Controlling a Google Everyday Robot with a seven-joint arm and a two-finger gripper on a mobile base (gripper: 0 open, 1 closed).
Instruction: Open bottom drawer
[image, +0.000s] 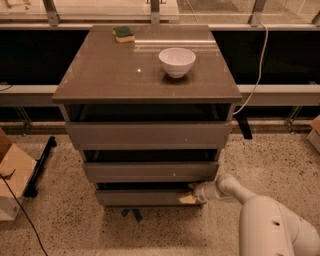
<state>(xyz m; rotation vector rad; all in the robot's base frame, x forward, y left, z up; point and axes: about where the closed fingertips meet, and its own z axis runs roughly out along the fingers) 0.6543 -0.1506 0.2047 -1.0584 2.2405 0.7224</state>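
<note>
The bottom drawer (142, 197) is the lowest of three grey-brown fronts on the cabinet (147, 75). Its flat front sits a little behind the middle drawer front (150, 171), with a dark gap above it. My gripper (191, 194) is at the right end of the bottom drawer's front, at its top edge, touching or nearly touching it. The white arm (265, 220) reaches in from the lower right.
A white bowl (177, 61) and a green-yellow sponge (123, 33) sit on the cabinet top. A cardboard box (12, 180) and a black stand leg (40, 167) are on the floor to the left. A white cable (255, 75) hangs at the right. Blue tape (131, 215) marks the floor in front.
</note>
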